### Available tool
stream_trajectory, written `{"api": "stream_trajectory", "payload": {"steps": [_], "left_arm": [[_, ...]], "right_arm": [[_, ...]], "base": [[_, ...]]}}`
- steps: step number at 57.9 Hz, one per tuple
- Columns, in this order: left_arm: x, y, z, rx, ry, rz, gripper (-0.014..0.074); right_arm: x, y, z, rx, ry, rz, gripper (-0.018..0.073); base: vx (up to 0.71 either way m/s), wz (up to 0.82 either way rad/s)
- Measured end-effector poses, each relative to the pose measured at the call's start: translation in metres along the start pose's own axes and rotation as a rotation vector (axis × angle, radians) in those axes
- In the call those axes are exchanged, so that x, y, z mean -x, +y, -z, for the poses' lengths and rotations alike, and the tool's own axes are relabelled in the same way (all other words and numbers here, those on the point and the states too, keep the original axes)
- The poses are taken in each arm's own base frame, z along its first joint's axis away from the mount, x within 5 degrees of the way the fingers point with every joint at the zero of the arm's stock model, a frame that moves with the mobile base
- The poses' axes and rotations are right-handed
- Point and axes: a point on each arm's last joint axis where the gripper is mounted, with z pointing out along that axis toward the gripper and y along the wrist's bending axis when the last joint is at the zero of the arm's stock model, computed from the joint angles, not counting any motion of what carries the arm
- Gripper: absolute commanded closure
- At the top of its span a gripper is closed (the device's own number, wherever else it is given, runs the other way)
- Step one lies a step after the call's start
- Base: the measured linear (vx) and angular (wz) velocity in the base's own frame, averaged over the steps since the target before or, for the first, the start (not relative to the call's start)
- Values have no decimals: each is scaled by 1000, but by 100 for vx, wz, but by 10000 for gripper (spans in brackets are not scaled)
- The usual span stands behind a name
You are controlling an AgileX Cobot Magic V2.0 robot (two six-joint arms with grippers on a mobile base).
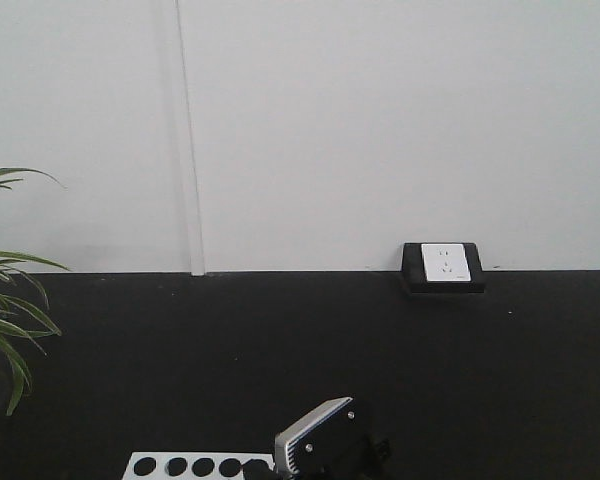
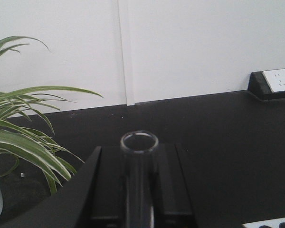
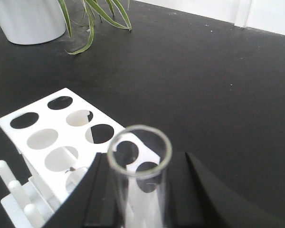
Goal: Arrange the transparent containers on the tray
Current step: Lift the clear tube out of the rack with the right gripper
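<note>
Left wrist view – left gripper [image 2: 137, 153] pinching test tube [image 2: 139, 183] between black fingers, round rim showing at fingertips. Black tabletop [image 2: 218, 142] beyond; striped-leaf plant [image 2: 23, 137] at left, wall socket [image 2: 278, 80] far right. Right wrist view – right gripper [image 3: 142, 161] clamped on second test tube [image 3: 140, 190], white holed rack [image 3: 42, 137] just behind it; white plant pot [image 3: 28, 21] farther off.

White holed rack [image 1: 195, 466] bottom edge; socket box [image 1: 442, 266] far back; plant leaves [image 1: 5, 320] left.
</note>
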Motion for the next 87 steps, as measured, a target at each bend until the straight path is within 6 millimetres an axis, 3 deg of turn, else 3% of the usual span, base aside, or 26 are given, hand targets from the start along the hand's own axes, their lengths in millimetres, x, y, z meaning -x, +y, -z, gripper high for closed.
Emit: {"api": "stream_trajectory", "payload": {"steps": [11,21,29,43,54,64,75,82,87], "left_arm": [[0,0,0,0,0,0,388],[0,0,0,1,2,1,388],[0,0,0,1,3,1,388],[0,0,0,3,5,1,388],[-1,0,0,4,7,1,388],[-1,0,0,4,7,1,388],[3,0,6,-2,-25,1,388],[9,-1,16,-10,-76,2,388],[14,-1,25,-12,-114,3,388]], "right_arm": [[1,0,1,-2,2,-2,512],[18,-3,12,-38,-40,-56,544],[42,-4,25,-67,-55,-100,543],[99,-2,40,-66,-27,-6,543],[140,1,64,-62,-75,47,543],[162,-3,102,-81,-121,49,543],[182,-32,173,-220,-165,16,543],[185,-37,223,-296,-193,19,543],[173,-31,246,-308,-206,33,543]], "base": [[0,0],[0,0],[0,0],[0,0],[0,0],[0,0],[0,0],[0,0],[0,0]]}}
